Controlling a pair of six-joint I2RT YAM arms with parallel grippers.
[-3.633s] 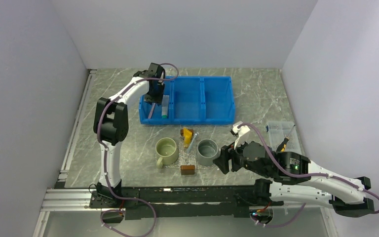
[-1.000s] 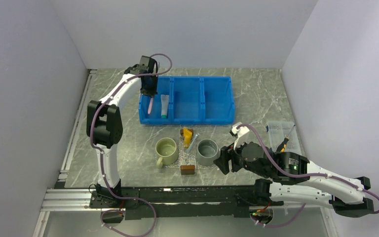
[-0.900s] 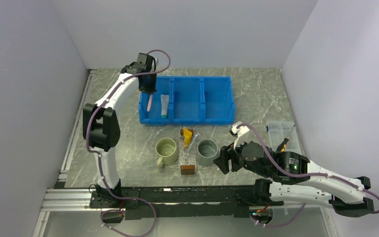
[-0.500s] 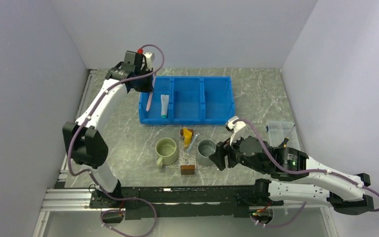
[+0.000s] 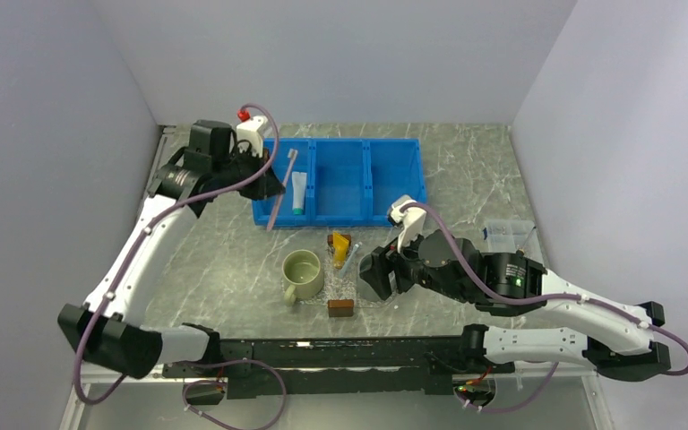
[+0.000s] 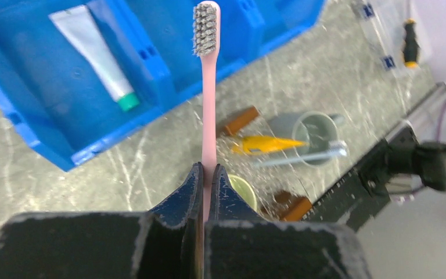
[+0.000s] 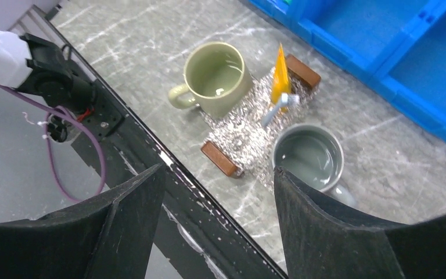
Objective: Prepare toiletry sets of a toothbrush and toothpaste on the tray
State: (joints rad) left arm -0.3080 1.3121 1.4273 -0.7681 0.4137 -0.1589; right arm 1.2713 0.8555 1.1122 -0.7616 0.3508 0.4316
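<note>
My left gripper [image 5: 270, 182] is shut on the pinkish toothbrush [image 5: 281, 190] and holds it in the air over the blue bin's left front edge. In the left wrist view its bristle end [image 6: 207, 23] points away from the jaws. The white toothpaste with a teal cap [image 5: 298, 193] lies in the bin's left compartment. The yellow-orange toothpaste [image 7: 280, 81] and the pale blue-white toothbrush [image 7: 276, 108] lie on the glittery clear tray [image 7: 241, 132]. My right gripper [image 5: 378, 273] is open and empty, hovering over the tray's right side.
The blue three-compartment bin [image 5: 392, 184] stands at the back. A green mug [image 5: 303, 273] and a grey mug [image 7: 308, 157] flank the tray. Brown blocks [image 7: 302, 71] [image 5: 340, 307] lie at its far and near ends. A clear box [image 5: 506, 235] is at the right.
My left gripper lifted the pinkish toothbrush out of the bin and swung it toward the front. My right arm moved left and now covers the grey mug in the top view.
</note>
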